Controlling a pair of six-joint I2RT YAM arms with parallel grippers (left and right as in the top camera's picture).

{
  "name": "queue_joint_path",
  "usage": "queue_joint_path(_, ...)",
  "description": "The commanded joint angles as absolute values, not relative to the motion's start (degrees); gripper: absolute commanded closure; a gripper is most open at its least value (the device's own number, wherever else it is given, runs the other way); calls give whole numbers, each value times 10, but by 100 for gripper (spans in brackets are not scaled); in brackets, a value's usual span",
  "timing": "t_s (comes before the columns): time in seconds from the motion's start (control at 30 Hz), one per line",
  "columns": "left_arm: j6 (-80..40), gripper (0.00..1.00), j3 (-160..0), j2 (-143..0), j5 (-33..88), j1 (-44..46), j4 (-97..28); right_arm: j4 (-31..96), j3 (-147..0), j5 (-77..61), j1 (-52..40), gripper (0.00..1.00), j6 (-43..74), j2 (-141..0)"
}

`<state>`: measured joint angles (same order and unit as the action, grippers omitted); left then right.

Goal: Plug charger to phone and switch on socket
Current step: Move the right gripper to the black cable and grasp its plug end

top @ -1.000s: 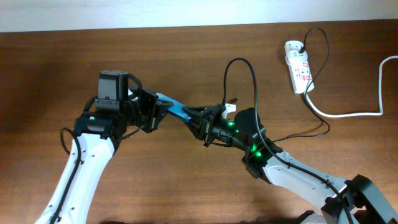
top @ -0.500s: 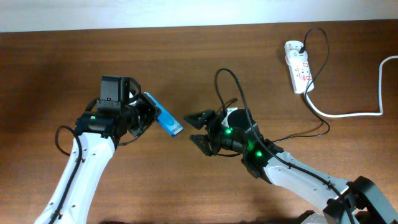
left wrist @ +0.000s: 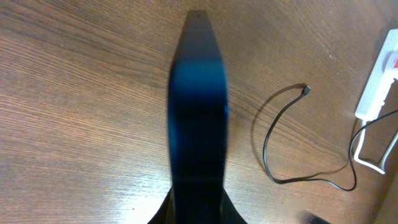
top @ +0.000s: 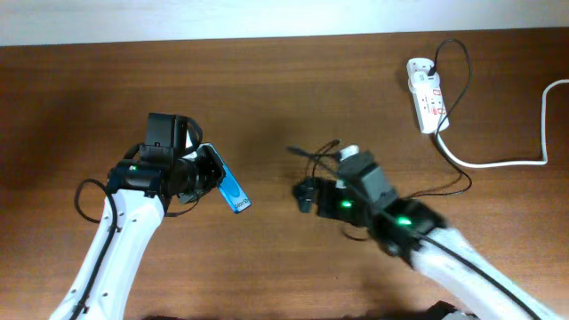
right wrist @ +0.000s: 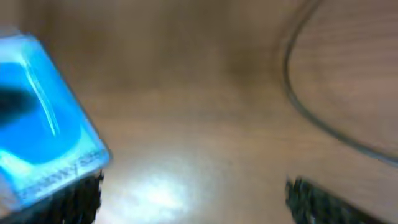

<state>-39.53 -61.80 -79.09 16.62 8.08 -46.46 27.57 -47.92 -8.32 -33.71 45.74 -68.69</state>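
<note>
Blue phone [top: 233, 190] clamped in left fingers [top: 197, 176]; right fingers [right wrist: 323, 200] spread, empty, blurred; charger [left wrist: 266, 146] partly hidden overhead.

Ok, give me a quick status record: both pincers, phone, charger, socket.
left pincer: shut on the phone
right pincer: open, nothing between its fingers
phone: in the left pincer, blue screen showing, no cable attached
charger: lying loose on the table, tip free
socket: far right of the table, clear of both arms; switch state too small to tell

Brown wood-grain table [top: 71, 89], pale wall strip [top: 267, 18] along its far edge.
</note>
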Motion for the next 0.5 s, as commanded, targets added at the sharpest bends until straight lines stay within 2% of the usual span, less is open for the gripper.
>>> queue_joint_path(0.0, -363, 100, -625, -788, 167, 78, -462, 455, -586, 42, -321, 2, 435, -579)
queue_joint_path(0.2, -364, 100, -625, -788, 170, 78, -464, 576, -604, 76, -321, 2, 435, -481)
queue_joint_path(0.27, -364, 100, -625, -788, 173, 78, -470, 553, -604, 88, -321, 2, 452, -477)
queue_joint_path(0.37, -364, 100, -625, -788, 179, 78, -482, 522, -604, 84, -321, 2, 542, -510)
queue_joint_path(0.47, -364, 100, -625, -788, 182, 78, -486, 454, -604, 65, -321, 2, 563, -607)
